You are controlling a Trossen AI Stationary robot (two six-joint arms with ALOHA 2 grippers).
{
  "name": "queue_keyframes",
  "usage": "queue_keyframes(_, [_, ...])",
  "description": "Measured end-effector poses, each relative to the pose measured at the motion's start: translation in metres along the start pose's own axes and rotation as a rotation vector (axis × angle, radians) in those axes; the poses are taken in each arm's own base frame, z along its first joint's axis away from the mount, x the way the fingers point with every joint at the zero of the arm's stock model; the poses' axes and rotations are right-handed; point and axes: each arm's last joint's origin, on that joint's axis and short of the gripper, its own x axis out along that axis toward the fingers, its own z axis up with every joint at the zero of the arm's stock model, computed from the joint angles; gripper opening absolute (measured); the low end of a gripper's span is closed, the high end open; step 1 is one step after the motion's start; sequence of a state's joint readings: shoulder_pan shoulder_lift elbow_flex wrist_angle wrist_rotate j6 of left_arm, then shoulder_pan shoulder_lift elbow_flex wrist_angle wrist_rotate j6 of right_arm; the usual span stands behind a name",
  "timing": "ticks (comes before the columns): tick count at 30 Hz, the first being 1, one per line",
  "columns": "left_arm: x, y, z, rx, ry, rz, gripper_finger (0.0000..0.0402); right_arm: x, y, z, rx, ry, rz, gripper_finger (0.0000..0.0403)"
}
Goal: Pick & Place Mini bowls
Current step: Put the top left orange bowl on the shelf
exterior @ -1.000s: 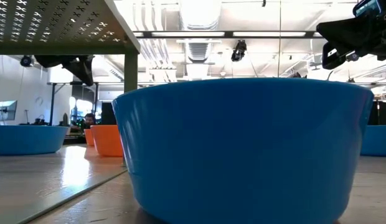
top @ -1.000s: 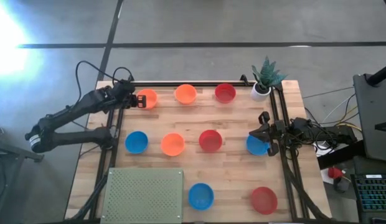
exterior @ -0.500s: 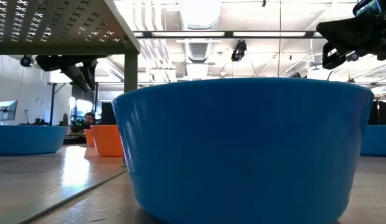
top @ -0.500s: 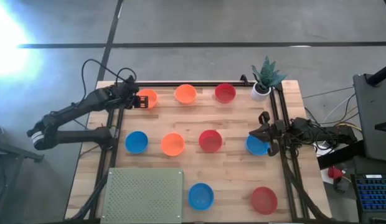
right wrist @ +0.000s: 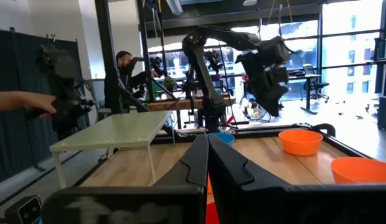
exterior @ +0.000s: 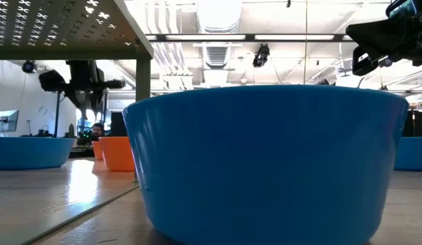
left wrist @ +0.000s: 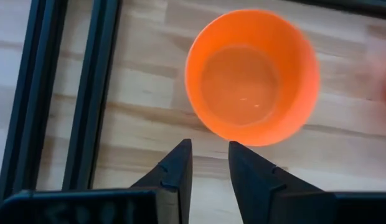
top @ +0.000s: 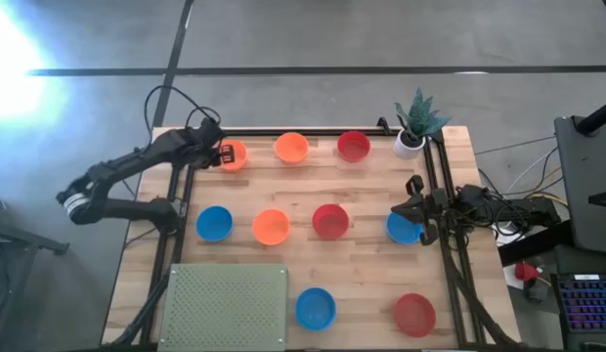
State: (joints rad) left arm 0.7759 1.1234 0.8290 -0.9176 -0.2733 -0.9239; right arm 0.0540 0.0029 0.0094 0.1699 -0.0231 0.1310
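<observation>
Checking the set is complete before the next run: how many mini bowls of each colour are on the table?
Orange bowls: 3
Red bowls: 3
Blue bowls: 3
Total: 9

Right tool fingers pressed together over wooden tabletop. Two orange bowls beyond; pale green perforated rack alongside; left arm raised opposite.
</observation>
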Motion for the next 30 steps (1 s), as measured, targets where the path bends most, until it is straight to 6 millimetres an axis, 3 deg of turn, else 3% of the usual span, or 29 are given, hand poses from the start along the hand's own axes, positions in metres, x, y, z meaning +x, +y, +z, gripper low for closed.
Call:
queue_keyframes(11, [0.034, -0.012, -0.001, -0.102, -0.012, 0.012, 0.0097, 0.000, 0.000, 0.000, 0.000, 0.000, 0.000, 0.0008])
queue_keyframes(17, [0.048, -0.004, -0.013, -0.198, 0.018, 0.054, 0.0097, 0.000, 0.000, 0.000, 0.000, 0.000, 0.000, 0.0008])
queue_keyframes(24, [0.055, -0.002, -0.016, -0.242, -0.027, -0.022, 0.0097, 0.000, 0.000, 0.000, -0.003, 0.000, -0.001, 0.0008])
queue_keyframes(30, [0.049, -0.003, -0.014, -0.255, -0.029, -0.070, 0.0097, 0.000, 0.000, 0.000, -0.003, 0.000, -0.001, 0.0008])
